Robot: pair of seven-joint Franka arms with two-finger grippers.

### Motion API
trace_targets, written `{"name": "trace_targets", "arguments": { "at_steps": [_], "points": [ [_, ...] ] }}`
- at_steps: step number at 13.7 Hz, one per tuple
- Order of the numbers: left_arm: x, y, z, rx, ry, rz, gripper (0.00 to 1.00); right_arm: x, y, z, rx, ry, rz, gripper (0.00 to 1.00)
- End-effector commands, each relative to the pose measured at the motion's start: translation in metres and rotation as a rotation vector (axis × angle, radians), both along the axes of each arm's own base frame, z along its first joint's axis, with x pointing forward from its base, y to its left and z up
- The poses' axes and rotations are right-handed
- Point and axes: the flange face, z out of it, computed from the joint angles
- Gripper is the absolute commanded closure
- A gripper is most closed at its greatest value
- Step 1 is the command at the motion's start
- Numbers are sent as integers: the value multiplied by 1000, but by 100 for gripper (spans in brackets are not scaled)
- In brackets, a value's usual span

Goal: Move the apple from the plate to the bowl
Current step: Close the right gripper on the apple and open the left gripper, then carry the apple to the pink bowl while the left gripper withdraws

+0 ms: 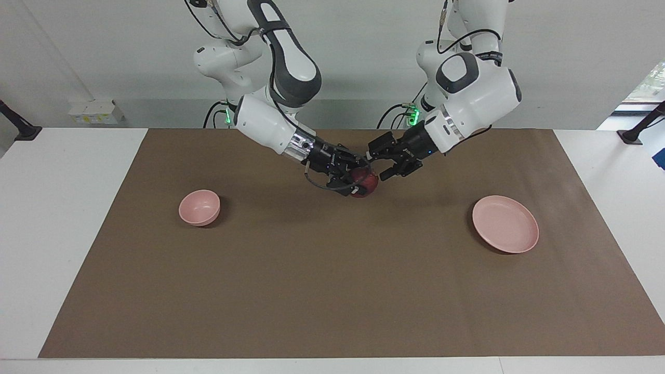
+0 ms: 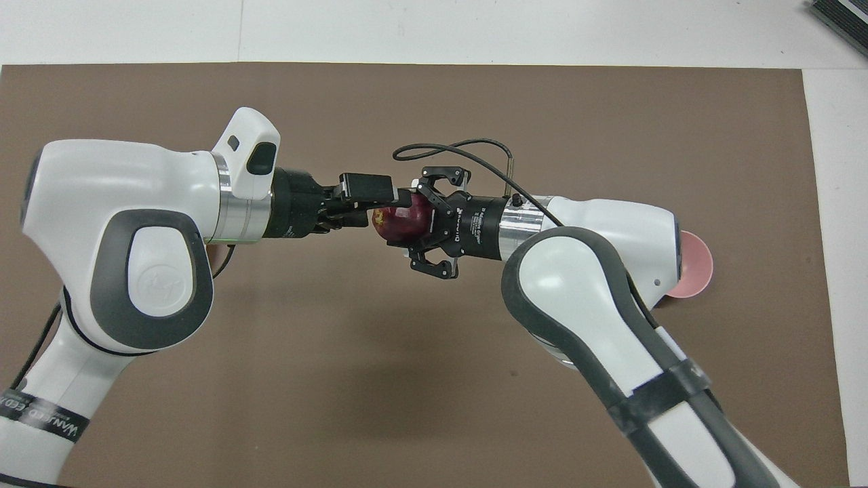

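- dark red, the apple (image 1: 365, 183) hangs in the air at the centre of the facing view, over the bare brown mat (image 1: 332, 291), well apart from both dishes.
- the right gripper (image 1: 355, 183) comes in from the upper left of the facing view and pinches the apple between its fingers; in the overhead view the same gripper (image 2: 415, 225) enters from the lower right, its fingers wrapped around the fruit (image 2: 401, 220).
- the left gripper (image 1: 390, 167) comes in from the upper right of the facing view and sits just beside the apple, its fingers spread and off the fruit; in the overhead view it (image 2: 363, 211) meets the apple from the left of the frame.
- the pink bowl (image 1: 199, 207) stands at the middle left of the facing view, empty; in the overhead view only its edge (image 2: 698, 264) shows at the right, past the right arm.
- the pink plate (image 1: 505, 224) lies at the middle right of the facing view, also empty.
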Motion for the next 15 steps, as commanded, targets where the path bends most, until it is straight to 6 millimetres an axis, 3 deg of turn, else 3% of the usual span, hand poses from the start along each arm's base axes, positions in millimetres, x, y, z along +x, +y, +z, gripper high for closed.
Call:
{"name": "trace_targets", "arguments": {
  "at_steps": [1, 7, 9, 11, 12, 15],
  "points": [
    [-4, -1, 6, 48, -10, -18, 0, 1, -3, -3, -89, -79, 64, 100],
    [8, 32, -7, 424, -159, -133, 0, 27, -62, -19, -297, -262, 217, 100],
    [7, 43, -11, 506, -150, -168, 0, 33, -82, -27, -419, -329, 344, 100],
    [17, 98, -19, 526, -50, -130, 0, 37, -115, -27, -546, -376, 508, 100],
    [19, 114, -21, 535, -20, -121, 0, 37, -130, -24, -608, -387, 592, 100],
    [21, 129, -16, 777, -65, -209, 0, 26, -167, -9, -812, -384, 863, 100]
  ]
}}
